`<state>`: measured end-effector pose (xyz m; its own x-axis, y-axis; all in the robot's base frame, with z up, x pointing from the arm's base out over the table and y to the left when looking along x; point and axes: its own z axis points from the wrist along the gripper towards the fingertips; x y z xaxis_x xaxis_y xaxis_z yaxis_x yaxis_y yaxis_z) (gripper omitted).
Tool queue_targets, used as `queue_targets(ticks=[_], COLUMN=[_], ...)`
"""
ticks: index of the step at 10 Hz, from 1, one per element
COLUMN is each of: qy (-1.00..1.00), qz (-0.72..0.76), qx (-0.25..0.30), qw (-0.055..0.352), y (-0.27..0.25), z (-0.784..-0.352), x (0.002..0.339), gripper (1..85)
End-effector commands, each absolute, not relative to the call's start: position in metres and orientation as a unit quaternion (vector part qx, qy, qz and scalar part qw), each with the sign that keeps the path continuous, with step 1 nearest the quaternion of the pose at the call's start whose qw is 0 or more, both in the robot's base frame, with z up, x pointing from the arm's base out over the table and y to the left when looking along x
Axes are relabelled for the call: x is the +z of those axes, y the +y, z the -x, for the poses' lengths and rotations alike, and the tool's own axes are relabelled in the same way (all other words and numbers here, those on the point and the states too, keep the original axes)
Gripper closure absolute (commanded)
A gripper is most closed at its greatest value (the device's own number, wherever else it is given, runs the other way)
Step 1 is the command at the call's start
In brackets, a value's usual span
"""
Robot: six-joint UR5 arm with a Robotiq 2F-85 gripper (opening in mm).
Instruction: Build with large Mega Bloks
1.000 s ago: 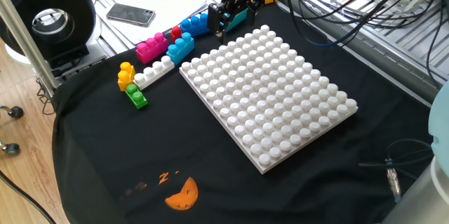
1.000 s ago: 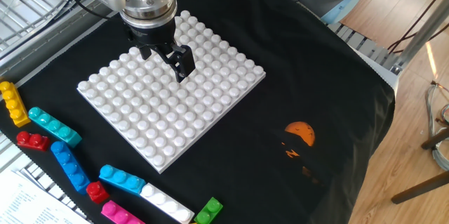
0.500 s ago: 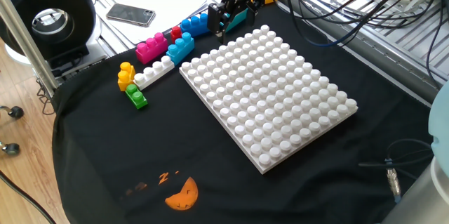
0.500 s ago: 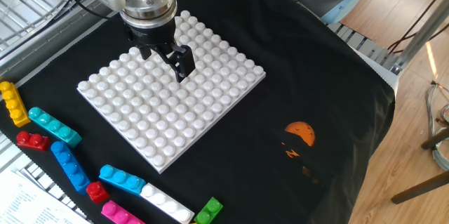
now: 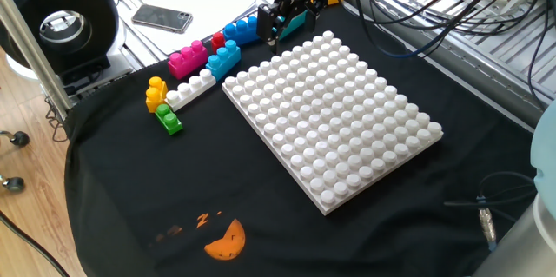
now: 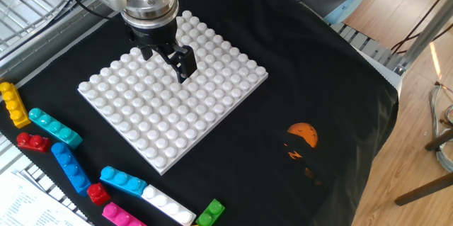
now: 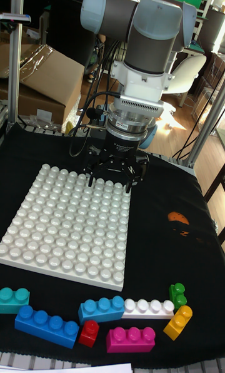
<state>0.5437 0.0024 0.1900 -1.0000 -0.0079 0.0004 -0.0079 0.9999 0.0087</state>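
My gripper (image 6: pixel 164 59) hangs open over the far part of the white studded baseplate (image 6: pixel 170 105), with nothing between its fingers. The tall fixed view shows the gripper (image 7: pixel 112 182) high above the baseplate's (image 7: pixel 62 223) back edge. The large Mega Bloks lie loose on the black cloth beside the plate: blue (image 7: pixel 47 326), light blue (image 7: pixel 101 309), white (image 7: pixel 147 309), pink (image 7: pixel 130 339), red (image 7: pixel 89 333), green (image 7: pixel 178 295), yellow (image 7: pixel 178 321) and teal (image 7: pixel 14 299). A teal brick (image 6: pixel 53 128), a yellow one (image 6: pixel 14 104) and a red one (image 6: pixel 32 142) lie further along.
A phone (image 5: pixel 162 18) and papers lie beyond the cloth's edge, near a round black device (image 5: pixel 61 16). Cables run along the metal rails at the back right. An orange mark (image 6: pixel 303 134) sits on the cloth. A cardboard box (image 7: pixel 37 79) stands behind the table.
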Motion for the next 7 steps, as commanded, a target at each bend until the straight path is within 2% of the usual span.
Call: queue_targets(ticks=[1,4,7], qy=[-0.993,-0.992,-0.992], qz=[-0.016,-0.02,-0.046], qx=[-0.018,-0.018,0.006], qw=[-0.116,-0.127,-0.114], y=[0.012,0.014,0.001], z=[-0.603,-0.605,-0.601], x=[0.197,0.194,0.194], gripper=[83.3,83.0,82.7])
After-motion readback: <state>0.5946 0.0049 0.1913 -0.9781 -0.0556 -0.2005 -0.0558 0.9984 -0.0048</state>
